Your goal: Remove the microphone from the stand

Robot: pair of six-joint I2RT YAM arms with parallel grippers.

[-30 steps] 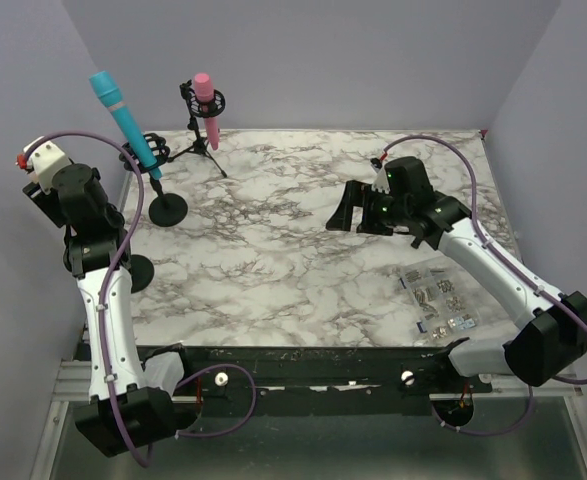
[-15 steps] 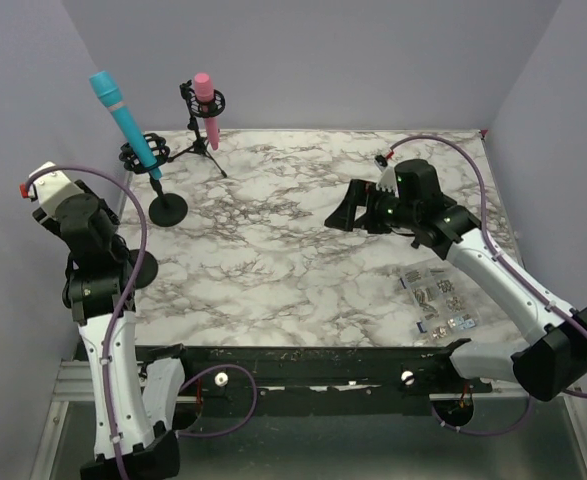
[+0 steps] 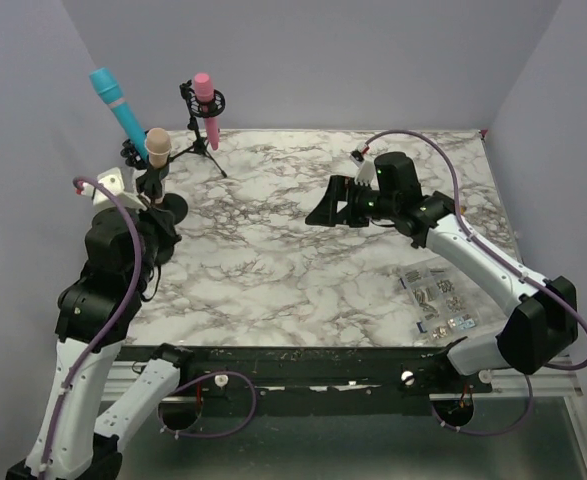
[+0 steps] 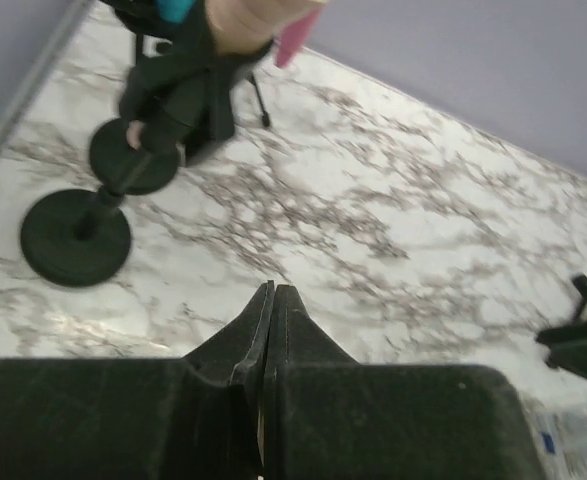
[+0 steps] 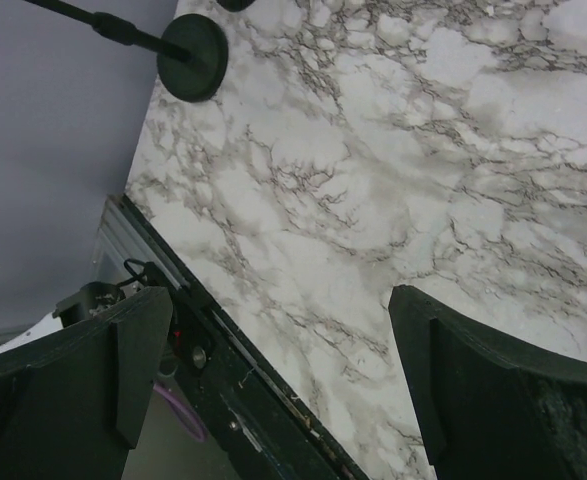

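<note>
Over the near-left part of the worktop (image 3: 293, 260), the left end effector (image 4: 269, 300) is pressed together and empty. The right end effector (image 5: 278, 340) is spread wide. Beyond, the tan microphone (image 3: 157, 146) sits in its stand (image 4: 76, 238), seemingly clipped. It is probably light, stiff and smooth, so hold its body.

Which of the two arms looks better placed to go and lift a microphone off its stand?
Left. The left gripper, though shut, sits right beside the black round-based stands holding the turquoise microphone and tan-headed microphone; the open right gripper hangs over mid-table, farther off.

Microphone stands (image 3: 201, 148) cluster far-left on the table (image 3: 303, 270); parts bag (image 3: 441, 300) near-right.
</note>
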